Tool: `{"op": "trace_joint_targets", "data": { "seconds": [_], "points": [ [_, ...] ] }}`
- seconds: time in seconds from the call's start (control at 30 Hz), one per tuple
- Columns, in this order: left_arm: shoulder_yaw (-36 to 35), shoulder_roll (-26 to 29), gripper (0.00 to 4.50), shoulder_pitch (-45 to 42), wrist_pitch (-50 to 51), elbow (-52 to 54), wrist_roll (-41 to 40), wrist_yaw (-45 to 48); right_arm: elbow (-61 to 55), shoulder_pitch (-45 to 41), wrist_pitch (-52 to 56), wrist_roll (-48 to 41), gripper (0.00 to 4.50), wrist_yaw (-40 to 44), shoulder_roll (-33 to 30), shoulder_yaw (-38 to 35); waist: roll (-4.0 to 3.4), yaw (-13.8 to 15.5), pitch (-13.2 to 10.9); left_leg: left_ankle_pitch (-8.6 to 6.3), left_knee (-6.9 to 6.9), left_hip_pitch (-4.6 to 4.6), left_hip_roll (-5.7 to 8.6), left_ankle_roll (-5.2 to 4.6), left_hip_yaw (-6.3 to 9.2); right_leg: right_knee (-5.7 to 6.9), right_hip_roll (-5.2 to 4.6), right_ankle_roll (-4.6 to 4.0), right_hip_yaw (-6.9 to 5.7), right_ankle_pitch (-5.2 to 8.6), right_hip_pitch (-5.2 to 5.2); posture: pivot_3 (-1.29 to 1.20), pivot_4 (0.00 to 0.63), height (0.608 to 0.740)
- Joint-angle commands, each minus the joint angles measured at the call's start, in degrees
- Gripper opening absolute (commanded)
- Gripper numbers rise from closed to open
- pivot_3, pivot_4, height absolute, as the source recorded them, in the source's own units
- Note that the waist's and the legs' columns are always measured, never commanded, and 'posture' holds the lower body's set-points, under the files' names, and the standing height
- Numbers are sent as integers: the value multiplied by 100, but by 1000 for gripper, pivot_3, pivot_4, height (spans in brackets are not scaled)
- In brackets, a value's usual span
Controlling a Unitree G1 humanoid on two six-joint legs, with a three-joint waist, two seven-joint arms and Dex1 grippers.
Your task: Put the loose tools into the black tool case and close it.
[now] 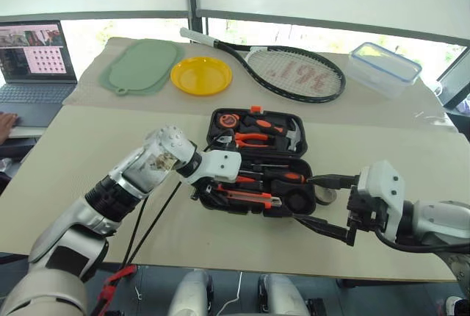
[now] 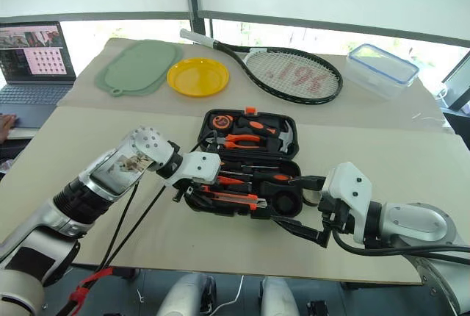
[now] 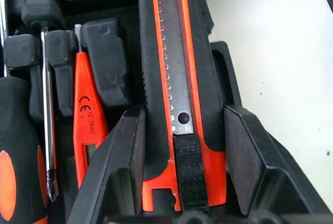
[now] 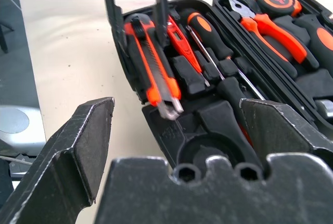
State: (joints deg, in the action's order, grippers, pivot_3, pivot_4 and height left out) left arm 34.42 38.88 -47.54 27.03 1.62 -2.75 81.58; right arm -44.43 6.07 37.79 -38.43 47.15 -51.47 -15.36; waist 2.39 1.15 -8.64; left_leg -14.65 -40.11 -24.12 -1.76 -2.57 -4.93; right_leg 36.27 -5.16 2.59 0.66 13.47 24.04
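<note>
Right end effector [image 1: 323,202] (spread) beside case [image 1: 294,142] | racket [image 1: 294,72], plate [image 1: 201,75] behind

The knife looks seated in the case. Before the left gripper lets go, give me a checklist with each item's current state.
1. Utility knife lying in its slot of the black tool case: ok.
2. Left gripper closed on the knife, one finger each side: ok.
3. Right gripper open: ok.
4. Tester screwdriver and slim screwdrivers in the case: ok.
5. Tape roll packed: not ok, on the table beside the case.
6. Case closed: not ok, lid open.
</note>
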Motion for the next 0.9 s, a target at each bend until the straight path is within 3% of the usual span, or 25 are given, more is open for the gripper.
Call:
{"op": "trace_joint_targets", "data": {
  "seconds": [0.03,0.07,0.13,0.27,0.3,0.53,0.63,0.9],
  "points": [
    [68,56,1704,-62,372,-110,182,85,-112,-48,-56,-31,4500,-66,2,-81,-1,-11,1,0,-1,1,0,0,0,1,1,-1,0,0,-1,0,150,738],
    [48,52,1704,-64,449,-58,131,127,-107,-61,-58,-27,4500,-71,7,-64,-1,-21,1,0,0,2,-1,0,0,2,2,-1,1,-1,-1,0,150,738],
    [12,48,2710,-79,631,28,57,180,-96,-87,-60,-17,4500,-80,16,-28,-1,-36,1,0,0,3,-2,0,0,4,3,-1,2,-1,0,0,150,738],
    [-177,64,3919,-201,930,209,-99,242,-93,-115,-62,-28,4500,-72,23,-1,-1,-50,1,0,2,-1,-4,0,0,3,6,-2,4,0,7,0,150,738],
    [-269,76,4411,-260,1076,284,-208,297,-85,-121,-62,-36,4500,-66,21,-1,-1,-49,1,0,2,-2,-3,0,0,3,6,-2,4,0,7,0,150,738],
    [-642,128,4459,-362,1160,419,-577,375,10,-212,-69,-28,4500,-32,13,50,-1,-38,1,0,-4,-7,-5,-1,0,4,3,-1,4,0,10,0,150,738],
    [-557,80,3693,-245,872,293,-456,251,28,-238,-73,-12,4500,-30,15,77,-1,-37,1,-1,-4,-7,-3,-2,0,3,3,0,4,0,9,0,150,738],
    [-345,-43,825,-21,486,214,-280,176,-4,-213,-72,3,4500,-30,-6,53,-1,-38,1,-1,-6,-8,-2,-2,-1,4,3,-1,4,0,9,0,150,738]
  ]
}}
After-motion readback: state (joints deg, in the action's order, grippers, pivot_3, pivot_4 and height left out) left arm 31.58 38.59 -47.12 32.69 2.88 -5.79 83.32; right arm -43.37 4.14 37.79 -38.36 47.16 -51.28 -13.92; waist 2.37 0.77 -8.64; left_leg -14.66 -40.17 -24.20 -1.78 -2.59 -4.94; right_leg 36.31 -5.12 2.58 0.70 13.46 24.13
